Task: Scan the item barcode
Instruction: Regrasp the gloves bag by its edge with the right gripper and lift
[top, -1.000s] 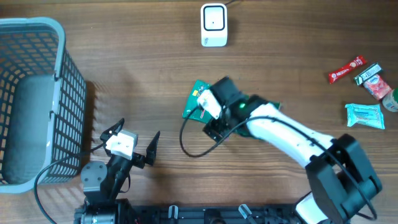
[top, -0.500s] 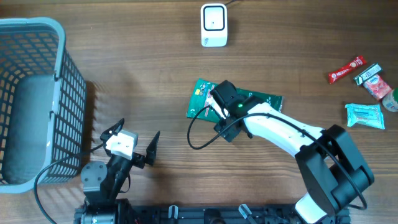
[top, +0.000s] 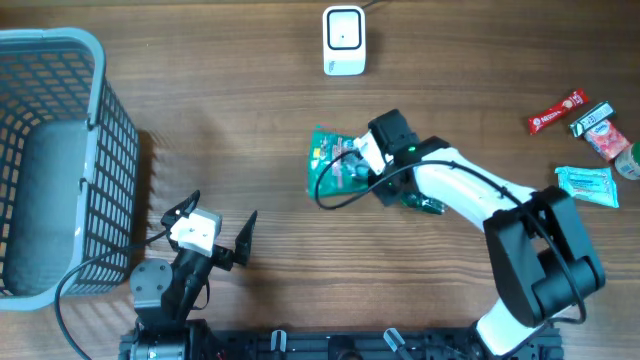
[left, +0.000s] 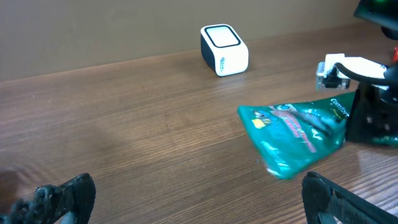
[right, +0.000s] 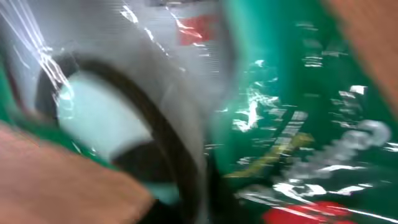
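Observation:
The item is a green snack packet (top: 332, 165) lying crumpled in the middle of the table. In the left wrist view the green packet (left: 292, 134) has its left end free. My right gripper (top: 388, 182) is down on its right half and shut on it. The right wrist view is blurred and filled by the packet's shiny green film (right: 292, 118). The white barcode scanner (top: 343, 40) stands at the far edge, and the same scanner (left: 224, 48) shows beyond the packet. My left gripper (top: 224, 207) rests near the front left, open and holding nothing, its fingers (left: 62, 196) spread wide.
A grey plastic basket (top: 95, 60) fills the left side. Several small snack packs lie at the far right, among them a red bar (top: 557, 112) and a pale teal pack (top: 585, 185). The right arm's black cable (top: 330, 195) loops over the table beside the packet.
My right gripper slid right across the packet and went from open to shut on it. The packet bunched up and shifted right. The left arm stayed still.

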